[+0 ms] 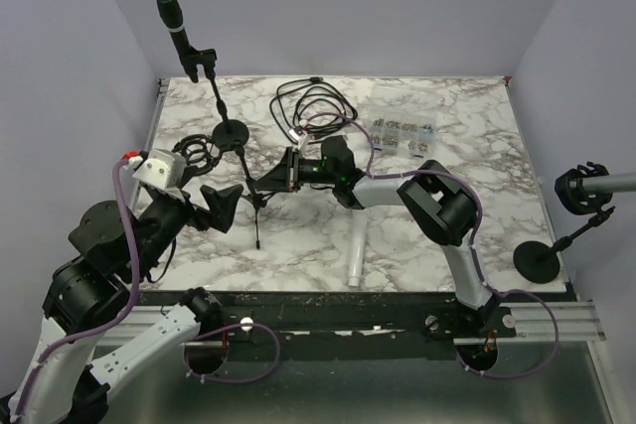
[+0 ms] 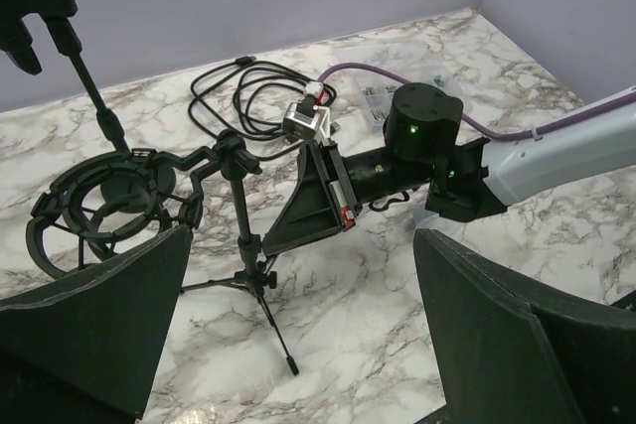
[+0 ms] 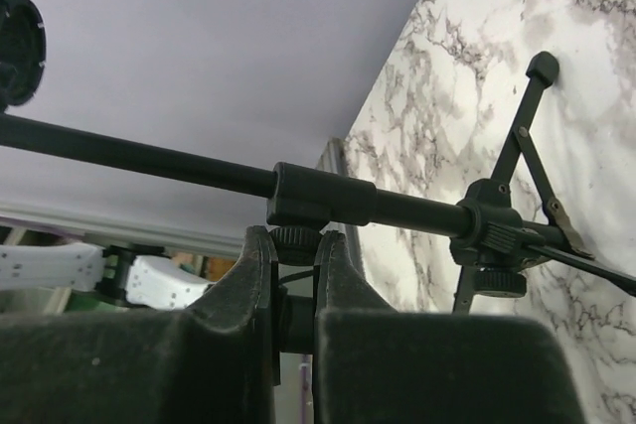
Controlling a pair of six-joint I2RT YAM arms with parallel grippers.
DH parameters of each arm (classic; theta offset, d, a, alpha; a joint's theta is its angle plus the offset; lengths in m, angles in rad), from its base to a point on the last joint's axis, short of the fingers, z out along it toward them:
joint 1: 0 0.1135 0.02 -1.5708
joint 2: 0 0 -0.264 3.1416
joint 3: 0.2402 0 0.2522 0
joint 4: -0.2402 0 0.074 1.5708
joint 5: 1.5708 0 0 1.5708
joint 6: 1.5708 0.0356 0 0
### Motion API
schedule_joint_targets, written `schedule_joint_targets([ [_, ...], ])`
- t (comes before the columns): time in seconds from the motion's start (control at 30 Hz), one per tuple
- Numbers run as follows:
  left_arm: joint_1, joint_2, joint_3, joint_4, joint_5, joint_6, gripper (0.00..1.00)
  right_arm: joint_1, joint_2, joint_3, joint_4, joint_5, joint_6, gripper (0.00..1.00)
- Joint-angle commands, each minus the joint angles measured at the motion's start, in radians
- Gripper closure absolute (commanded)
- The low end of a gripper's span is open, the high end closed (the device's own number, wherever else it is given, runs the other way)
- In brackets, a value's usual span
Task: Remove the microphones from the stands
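The black microphone [image 1: 171, 15] with a grey grille sits in a clip atop a thin stand with a round base [image 1: 231, 133] at the back left. Only the clip [image 2: 38, 2] and stand show in the left wrist view. In front of it stands a small tripod stand [image 1: 256, 196] carrying an empty ring shock mount [image 1: 196, 153]. My right gripper [image 1: 290, 172] reaches across from the right and is shut on the tripod stand's knob [image 3: 295, 237], just under the pole collar [image 3: 323, 196]. My left gripper [image 1: 217, 208] is open and empty, high above the table.
A coiled black cable [image 1: 313, 106] and small clear packets [image 1: 402, 133] lie at the back. A white tube [image 1: 356, 255] lies near the front. Another round-base stand [image 1: 537, 262] with a mount [image 1: 581, 189] stands off the right edge. Walls close in on both sides.
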Motion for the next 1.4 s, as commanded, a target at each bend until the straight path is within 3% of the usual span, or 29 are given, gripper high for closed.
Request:
schedule_joint_targets([
  [0.0, 0.006, -0.016, -0.007, 0.015, -0.025, 0.004, 0.01, 0.011, -0.031, 0.025, -0.237, 0.077, -0.201, 0.99],
  [0.23, 0.005, -0.05, -0.033, 0.041, -0.057, -0.008, 0.01, 0.064, -0.086, 0.036, -0.493, 0.303, -0.548, 0.99],
  [0.47, 0.006, -0.069, -0.033, 0.046, -0.078, -0.019, 0.01, 0.111, -0.11, 0.039, -0.562, 0.485, -0.771, 0.99],
  [0.9, 0.005, -0.084, -0.036, 0.048, -0.095, -0.025, 0.01, 0.256, -0.165, 0.072, -0.601, 0.921, -1.275, 0.99],
  [1.23, 0.005, -0.103, -0.04, 0.039, -0.112, -0.021, 0.01, 0.41, -0.06, 0.15, -0.541, 1.346, -1.758, 0.99],
  [1.37, 0.005, -0.112, -0.047, 0.042, -0.118, -0.021, 0.01, 0.434, -0.023, 0.174, -0.514, 1.374, -1.841, 0.99],
])
